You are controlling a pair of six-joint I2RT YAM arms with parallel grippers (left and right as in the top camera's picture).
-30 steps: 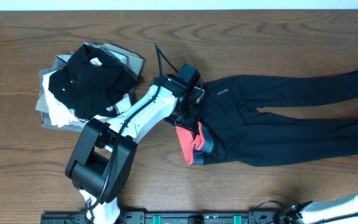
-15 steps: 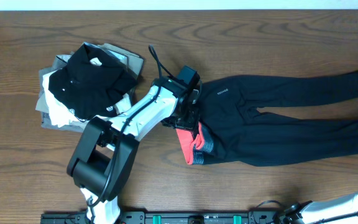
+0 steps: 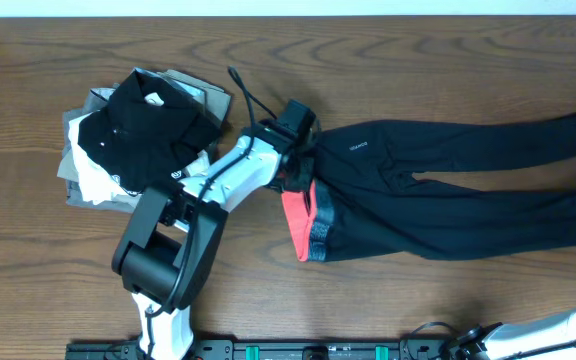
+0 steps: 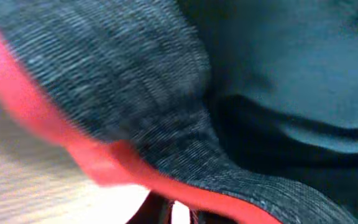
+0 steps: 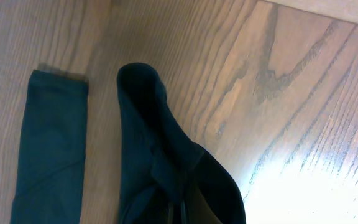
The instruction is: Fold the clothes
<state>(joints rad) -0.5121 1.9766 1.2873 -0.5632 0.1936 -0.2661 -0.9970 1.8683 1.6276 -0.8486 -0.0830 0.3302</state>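
**At the waistband, centre-left of the overhead view: a grip to pull the leggings straight**

At the middle left of the overhead view, the left tool (image 3: 299, 172) is pressed together on the upper end of the leggings' waistband (image 3: 310, 222). In its own wrist view the heathered grey knit and the coral-red edge fill the frame, and the fabric bunches right down to the fingertips (image 4: 166, 214). That reads as a pinch on the band rather than a touch.

The waistband runs down from the tool in a red and grey strip. The black leggings (image 3: 448, 190) stretch from there across the counter (image 3: 418, 60) to the right edge of the frame, the two legs lying flat and slightly apart, with a small white logo (image 3: 356, 147) just right of the tool. Left of the arm sits a separate pile, a black shirt (image 3: 143, 125) on top of white and grey garments (image 3: 80, 170), apart from the leggings.

The right tool (image 5: 180, 210) is pressed together and appears to hold the end of one legging leg. It is parked low in the right corner.

The step in hand looks like pulling the leggings straight. The next move probably calls for lifting the band clear of the counter and drawing it away from the cuffs without dragging the legs askew.
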